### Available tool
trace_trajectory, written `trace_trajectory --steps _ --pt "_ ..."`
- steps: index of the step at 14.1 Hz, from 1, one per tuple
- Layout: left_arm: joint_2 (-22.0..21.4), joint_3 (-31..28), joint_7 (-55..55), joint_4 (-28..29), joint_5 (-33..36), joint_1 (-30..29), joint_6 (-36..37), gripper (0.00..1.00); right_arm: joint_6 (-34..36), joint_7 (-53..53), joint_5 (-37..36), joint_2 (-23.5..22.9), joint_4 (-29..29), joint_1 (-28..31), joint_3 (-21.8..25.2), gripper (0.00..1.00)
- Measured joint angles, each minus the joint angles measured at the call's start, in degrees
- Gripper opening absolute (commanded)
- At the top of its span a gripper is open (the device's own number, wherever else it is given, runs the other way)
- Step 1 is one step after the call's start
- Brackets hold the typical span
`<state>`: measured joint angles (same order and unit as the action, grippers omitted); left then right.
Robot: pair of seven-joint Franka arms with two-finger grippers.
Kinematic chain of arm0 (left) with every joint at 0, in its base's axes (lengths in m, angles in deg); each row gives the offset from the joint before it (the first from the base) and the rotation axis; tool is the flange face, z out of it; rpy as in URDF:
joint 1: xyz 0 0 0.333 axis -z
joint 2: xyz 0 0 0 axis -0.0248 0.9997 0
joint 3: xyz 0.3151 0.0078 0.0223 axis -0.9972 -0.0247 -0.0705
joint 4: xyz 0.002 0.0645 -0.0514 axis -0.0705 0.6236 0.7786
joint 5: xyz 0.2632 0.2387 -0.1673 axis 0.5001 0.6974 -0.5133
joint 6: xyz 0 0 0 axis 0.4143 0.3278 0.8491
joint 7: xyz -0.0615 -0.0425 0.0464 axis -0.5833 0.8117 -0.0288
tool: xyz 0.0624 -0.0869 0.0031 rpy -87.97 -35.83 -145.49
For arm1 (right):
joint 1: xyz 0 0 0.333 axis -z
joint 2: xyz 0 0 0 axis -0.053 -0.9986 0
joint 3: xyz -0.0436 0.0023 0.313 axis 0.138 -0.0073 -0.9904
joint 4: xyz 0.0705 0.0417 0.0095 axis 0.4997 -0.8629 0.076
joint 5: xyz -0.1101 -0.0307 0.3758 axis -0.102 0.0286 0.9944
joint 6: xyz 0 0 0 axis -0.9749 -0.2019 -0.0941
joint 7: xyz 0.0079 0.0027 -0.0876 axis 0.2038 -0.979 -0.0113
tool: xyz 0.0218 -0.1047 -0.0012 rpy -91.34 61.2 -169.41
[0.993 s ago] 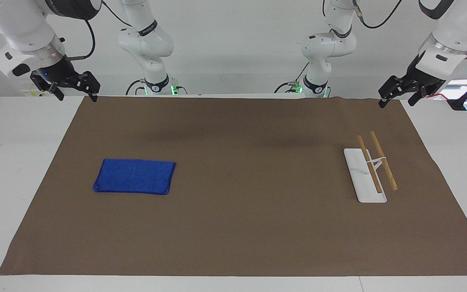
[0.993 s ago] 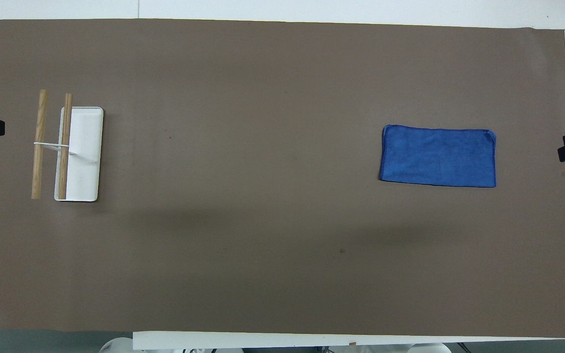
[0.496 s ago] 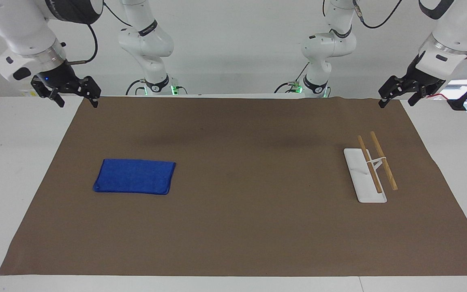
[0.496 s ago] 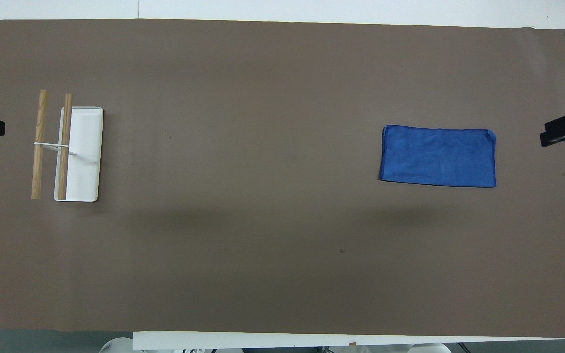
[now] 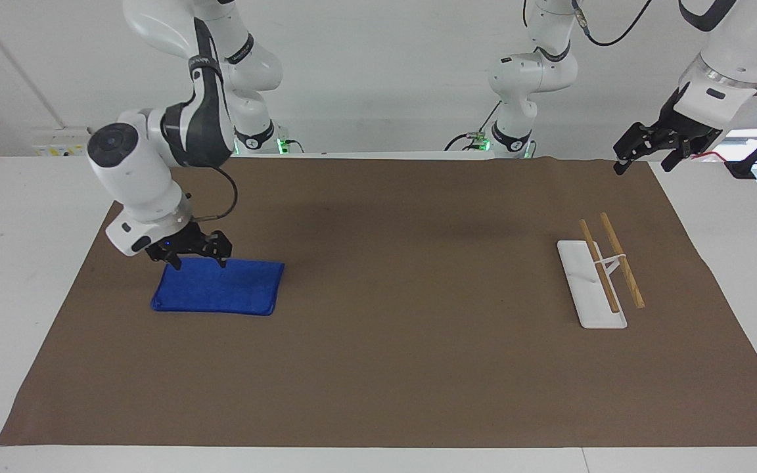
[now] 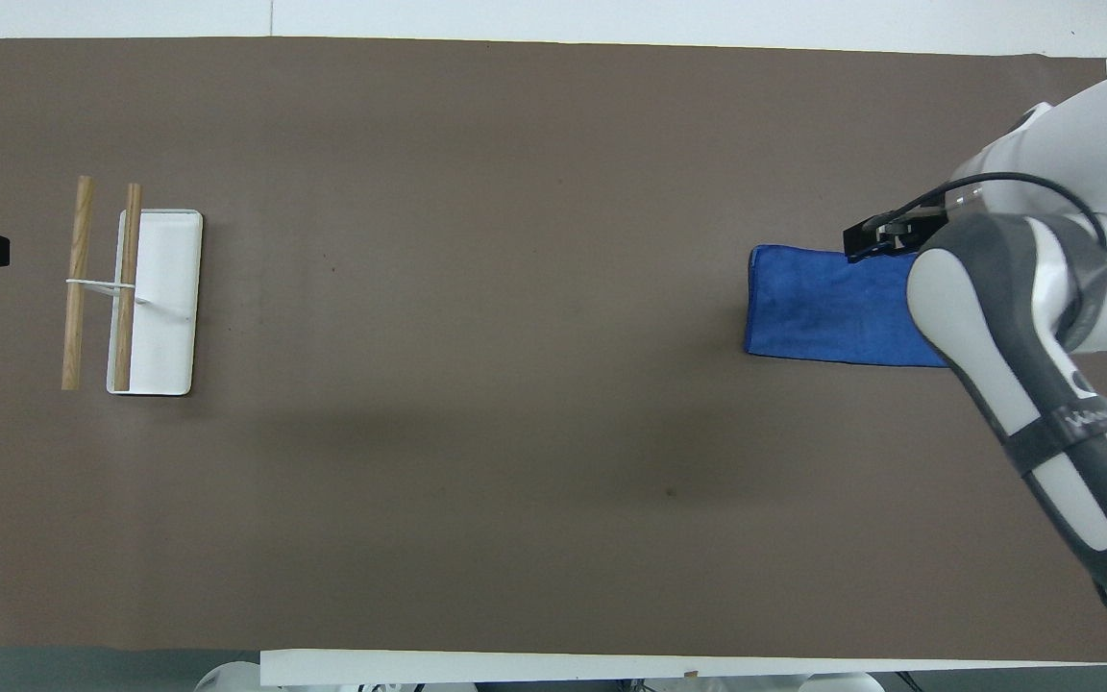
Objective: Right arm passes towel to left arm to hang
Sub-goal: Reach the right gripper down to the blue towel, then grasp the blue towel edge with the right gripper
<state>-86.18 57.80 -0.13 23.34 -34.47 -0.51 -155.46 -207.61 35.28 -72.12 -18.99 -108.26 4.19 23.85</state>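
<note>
Towel (image 5: 217,288) flat on the brown mat (image 5: 385,368), toward the right arm's end, long axis running along the table's length.

Now under the right gripper (image 5: 198,262), down from its earlier spot at the mat's corner, fingers spread, tips over the towel's edge farther from the robots. Left gripper (image 5: 641,157) waiting, unmoved, fingers apart, over the mat's corner near the wooden-barred rack (image 5: 602,279).
</note>
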Motion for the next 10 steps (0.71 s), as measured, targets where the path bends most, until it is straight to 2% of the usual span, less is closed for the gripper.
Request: trace_trajectory --steps 2,5,10 --pt "0.0 0.0 0.0 0.0 0.0 0.0 0.0 1.0 -3.9 0.1 0.0 -1.1 -3.9 0.1 0.1 0.95" --pt "0.0 0.0 0.0 0.0 0.0 0.0 0.0 1.0 -4.8 -0.2 0.0 -2.4 -6.0 0.8 0.3 0.91" --pt "0.0 0.0 0.0 0.0 0.0 0.0 0.0 1.0 -10.3 -0.2 0.0 -4.5 -9.0 1.8 0.4 0.85"
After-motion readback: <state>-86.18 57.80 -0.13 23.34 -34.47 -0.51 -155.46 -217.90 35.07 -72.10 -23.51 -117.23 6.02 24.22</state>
